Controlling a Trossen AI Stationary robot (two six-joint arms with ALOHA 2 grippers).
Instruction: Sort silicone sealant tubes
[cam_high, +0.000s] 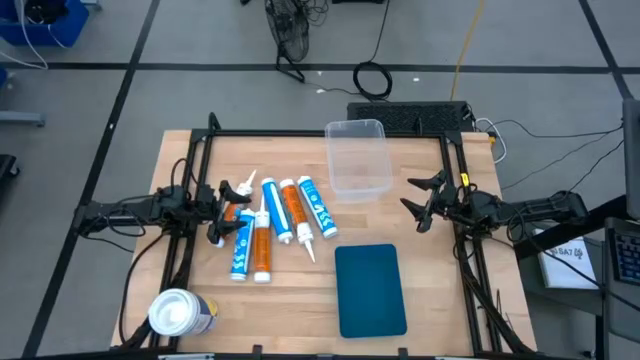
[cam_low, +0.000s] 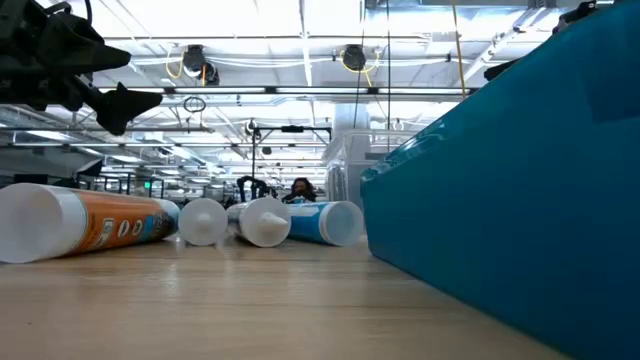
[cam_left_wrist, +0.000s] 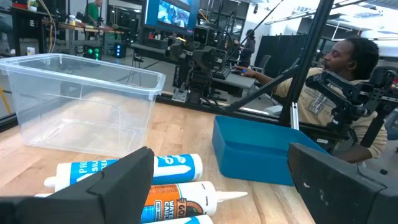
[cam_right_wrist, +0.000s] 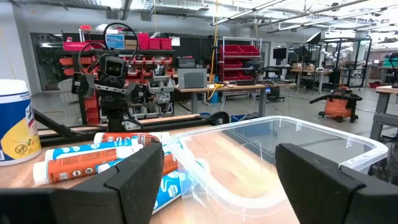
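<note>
The silicone sealant tubes (cam_high: 270, 225) lie in a loose bunch on the wooden table (cam_high: 430, 260), just off the near left corner of the clear plastic bin (cam_high: 357, 157), blue-and-white ones mixed in with orange ones, white nozzles pointing various ways. The left gripper (cam_high: 232, 199) hangs over the edge of that bunch farthest from the bin, fingers spread wide and holding nothing; from its own wrist camera the dark fingers (cam_left_wrist: 118, 183) frame a blue-and-white tube (cam_left_wrist: 124, 170) and an orange tube (cam_left_wrist: 180, 199) lying side by side below. The right gripper (cam_high: 424, 198) sits just past the bin's opposite side, away from the tubes, partly open and empty, its fingers (cam_right_wrist: 134, 180) pointing across the bin (cam_right_wrist: 280, 155) toward the pile. Toward the table's front from the bin, a blue tray (cam_high: 370, 289) rests flat on the wood, close to the tubes. A fat white-topped canister (cam_high: 180, 313) stands far from the bin at the table's front left corner. Beyond the table, a person (cam_left_wrist: 339, 68) sits at a desk.
</note>
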